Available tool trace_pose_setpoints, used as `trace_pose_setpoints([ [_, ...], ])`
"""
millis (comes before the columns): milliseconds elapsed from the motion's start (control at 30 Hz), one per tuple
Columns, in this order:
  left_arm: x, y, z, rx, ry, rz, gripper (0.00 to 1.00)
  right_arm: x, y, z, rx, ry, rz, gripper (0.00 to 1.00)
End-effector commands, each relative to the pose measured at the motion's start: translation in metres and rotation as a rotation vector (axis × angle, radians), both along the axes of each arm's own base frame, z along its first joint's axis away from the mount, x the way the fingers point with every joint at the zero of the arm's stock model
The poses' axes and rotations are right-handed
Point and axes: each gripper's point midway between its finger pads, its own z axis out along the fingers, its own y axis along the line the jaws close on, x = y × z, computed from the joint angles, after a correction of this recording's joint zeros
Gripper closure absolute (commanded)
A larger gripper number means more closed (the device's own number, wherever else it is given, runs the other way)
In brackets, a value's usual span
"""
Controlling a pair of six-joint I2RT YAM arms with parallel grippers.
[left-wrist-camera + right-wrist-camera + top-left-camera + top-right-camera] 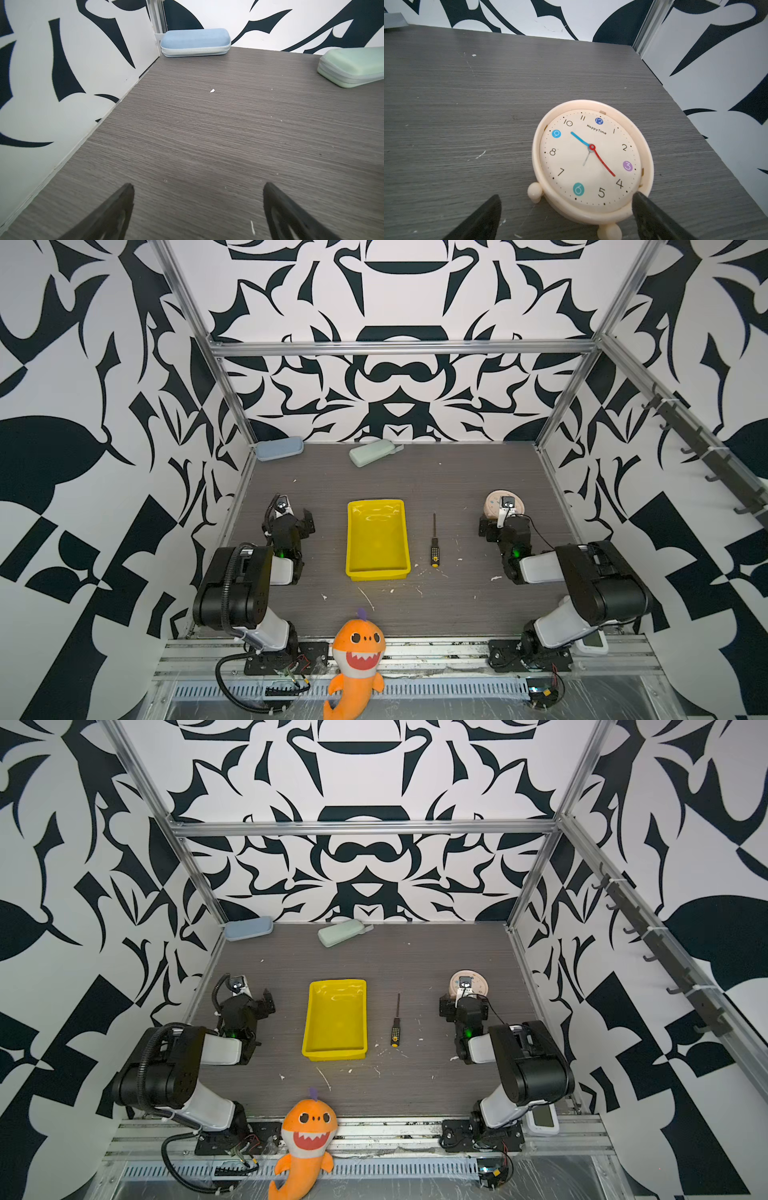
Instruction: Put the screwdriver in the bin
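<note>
1. Clock directions are read in both top views, with 12 o'clock toward the far wall. At the near edge, at 6 o'clock of the bin, an orange plush shark of soft fabric is seen.
2. The table is surfaced in dark grey laminate with a fine wood grain, flecked with white chips.
3. The bin is found at the centre. It is a shallow rectangular tray of glossy yellow plastic with a rolled rim, and its long axis is set 12 to 6.
4. The screwdriver is laid flat on the table at 3 o'clock of the bin, near it but apart. Its long axis runs 12 to 6, parallel to the bin. The thin dark metal shaft is pointed to 12, the black, yellow-dotted handle and yellow butt to 6.
5. The left gripper is held at 9 o'clock of the bin, its black tapered fingers spread apart over bare table.
6. The right gripper is held at 3 o'clock of the screwdriver, fingers spread wide, nothing clamped. One fingertip is seen over the rim of a round cream plastic clock, laid face up; contact cannot be determined.
7. At the far wall, a pale blue case is seen at 11 o'clock and a pale green case at 12. Both are oblong, rounded and matt.
</note>
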Motion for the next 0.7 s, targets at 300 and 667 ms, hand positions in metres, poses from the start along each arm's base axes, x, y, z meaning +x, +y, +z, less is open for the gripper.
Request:
trace_pose_setpoints([
  [300, 0.006, 0.001, 0.012, -0.009, -0.038, 0.003, 0.01, 0.006, 0.014, 0.014, 0.021, -0.047, 0.084, 0.0],
  [667, 0.006, 0.001, 0.011, -0.009, -0.037, 0.003, 0.01, 0.007, 0.016, 0.014, 0.018, -0.042, 0.095, 0.0],
])
